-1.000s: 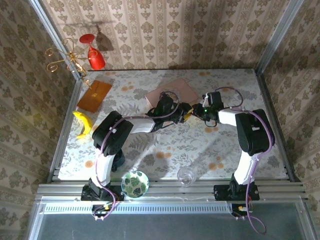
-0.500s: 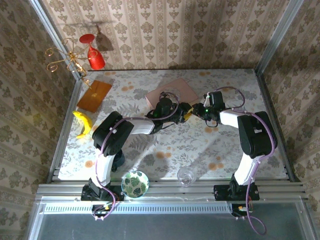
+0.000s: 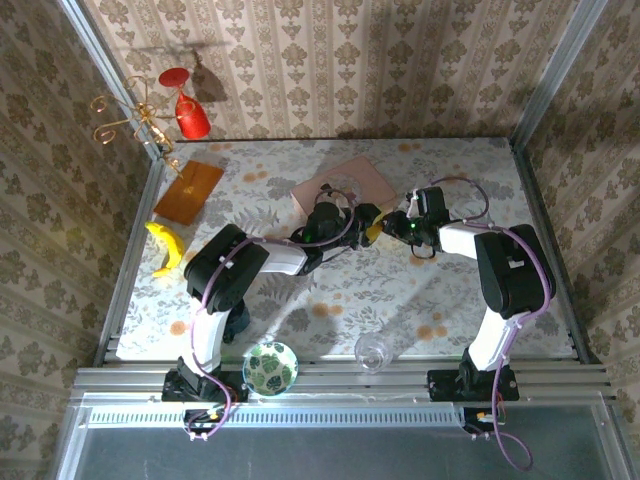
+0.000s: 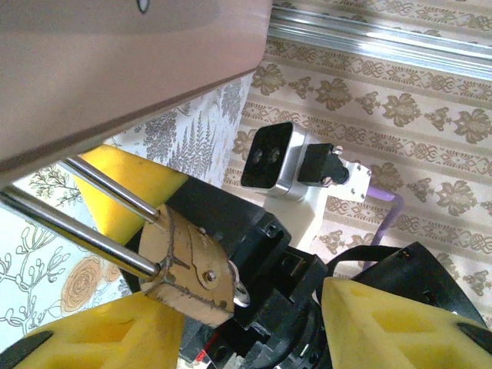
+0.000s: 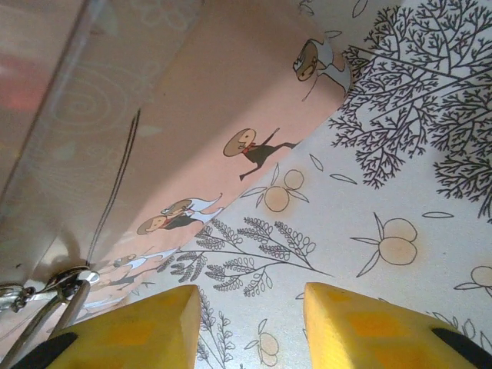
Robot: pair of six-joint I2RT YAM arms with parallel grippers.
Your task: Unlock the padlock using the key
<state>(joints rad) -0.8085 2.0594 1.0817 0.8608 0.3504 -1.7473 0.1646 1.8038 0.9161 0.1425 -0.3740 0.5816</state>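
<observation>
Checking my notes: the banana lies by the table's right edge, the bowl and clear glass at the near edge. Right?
No: the top view shows the banana by the left edge; the bowl and clear glass are at the near edge.

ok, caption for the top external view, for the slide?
Left claw and right claw face each other by the near right corner of the pink box on the floral table.

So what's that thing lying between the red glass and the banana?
A flat orange-brown board, seen from the top camera, between the red glass and the banana.
</observation>
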